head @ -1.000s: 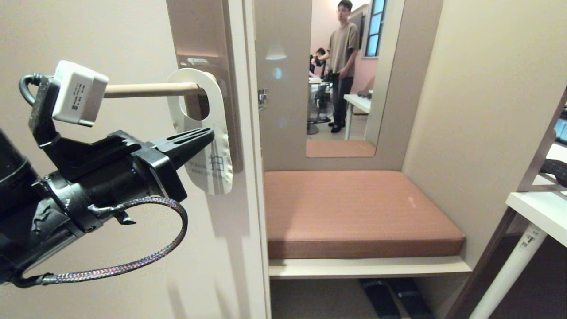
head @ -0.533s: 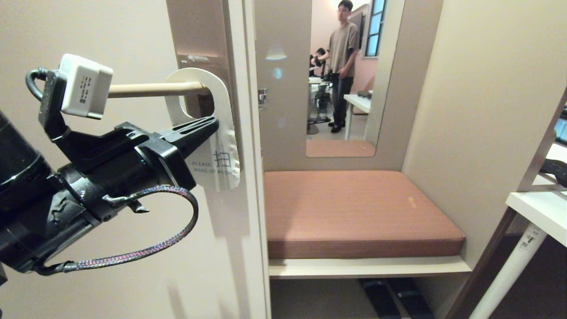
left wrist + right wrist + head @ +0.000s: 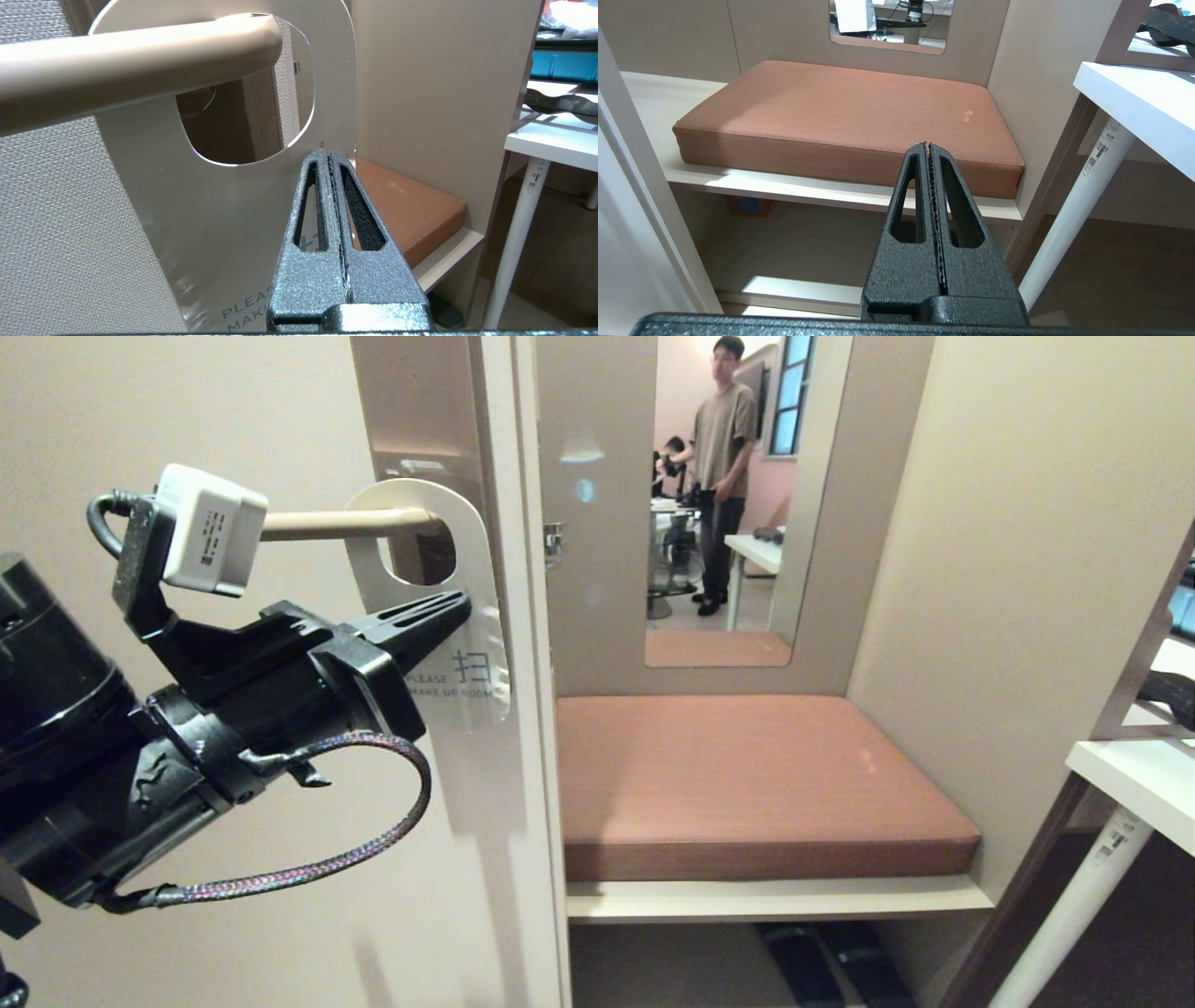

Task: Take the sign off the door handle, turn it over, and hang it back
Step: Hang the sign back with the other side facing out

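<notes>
While sign [image 3: 457,644] hangs on door handle [image 3: 345,525], left gripper [image 3: 330,154] jaws press shut against its face

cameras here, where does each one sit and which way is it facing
Head view: on the robot's head, facing the door's slim cream lever handle and white card sign; left claw shows.
Left wrist view: behind the left claw, shut empty against the sign below its oval hole, under the handle.
Right wrist view: behind the shut right claw, facing the rust-brown bench cushion.
Shared: all three show the cushion; head and left wrist share sign and handle.
</notes>
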{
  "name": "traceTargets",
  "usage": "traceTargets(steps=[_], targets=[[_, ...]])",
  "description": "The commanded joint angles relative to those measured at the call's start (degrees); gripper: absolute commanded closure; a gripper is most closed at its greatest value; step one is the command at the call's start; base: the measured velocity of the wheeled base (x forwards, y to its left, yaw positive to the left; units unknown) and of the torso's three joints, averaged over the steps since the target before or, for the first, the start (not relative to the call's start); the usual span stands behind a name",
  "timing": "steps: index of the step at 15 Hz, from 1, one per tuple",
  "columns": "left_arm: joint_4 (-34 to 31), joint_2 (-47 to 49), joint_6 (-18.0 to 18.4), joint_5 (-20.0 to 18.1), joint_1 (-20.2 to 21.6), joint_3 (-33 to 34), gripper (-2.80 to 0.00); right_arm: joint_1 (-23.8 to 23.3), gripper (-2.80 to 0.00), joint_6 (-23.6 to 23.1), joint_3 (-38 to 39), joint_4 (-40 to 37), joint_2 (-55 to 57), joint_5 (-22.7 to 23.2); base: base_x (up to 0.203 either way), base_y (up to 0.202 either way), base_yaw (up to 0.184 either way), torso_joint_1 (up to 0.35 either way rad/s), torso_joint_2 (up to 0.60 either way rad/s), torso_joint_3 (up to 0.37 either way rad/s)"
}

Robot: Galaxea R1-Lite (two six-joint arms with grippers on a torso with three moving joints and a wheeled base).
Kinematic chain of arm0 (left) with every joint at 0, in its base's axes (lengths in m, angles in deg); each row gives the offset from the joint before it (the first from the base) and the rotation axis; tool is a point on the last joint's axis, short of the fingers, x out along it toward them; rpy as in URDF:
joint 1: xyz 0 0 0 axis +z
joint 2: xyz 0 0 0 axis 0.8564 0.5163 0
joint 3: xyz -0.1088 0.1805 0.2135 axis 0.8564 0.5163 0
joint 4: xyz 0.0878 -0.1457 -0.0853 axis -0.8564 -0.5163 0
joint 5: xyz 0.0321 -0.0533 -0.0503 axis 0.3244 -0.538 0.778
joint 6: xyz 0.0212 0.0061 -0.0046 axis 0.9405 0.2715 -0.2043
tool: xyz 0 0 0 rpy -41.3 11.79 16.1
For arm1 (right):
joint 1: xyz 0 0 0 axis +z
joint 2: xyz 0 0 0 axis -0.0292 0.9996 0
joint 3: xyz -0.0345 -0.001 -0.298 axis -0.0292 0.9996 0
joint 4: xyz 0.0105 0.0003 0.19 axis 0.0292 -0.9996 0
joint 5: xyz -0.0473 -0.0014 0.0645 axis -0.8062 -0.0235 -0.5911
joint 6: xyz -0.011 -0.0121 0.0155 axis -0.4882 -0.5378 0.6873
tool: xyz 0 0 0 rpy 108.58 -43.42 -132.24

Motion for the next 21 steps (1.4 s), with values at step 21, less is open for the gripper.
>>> traceTargets(steps=[21], targets=[[0.3,-12.9,1.1,0.1,-0.2,11.6,0.00,0.0,0.00,-0.1,0.0,0.0,0.0,0.0,0.000,0.000,0.000,0.000,0.00,0.000]])
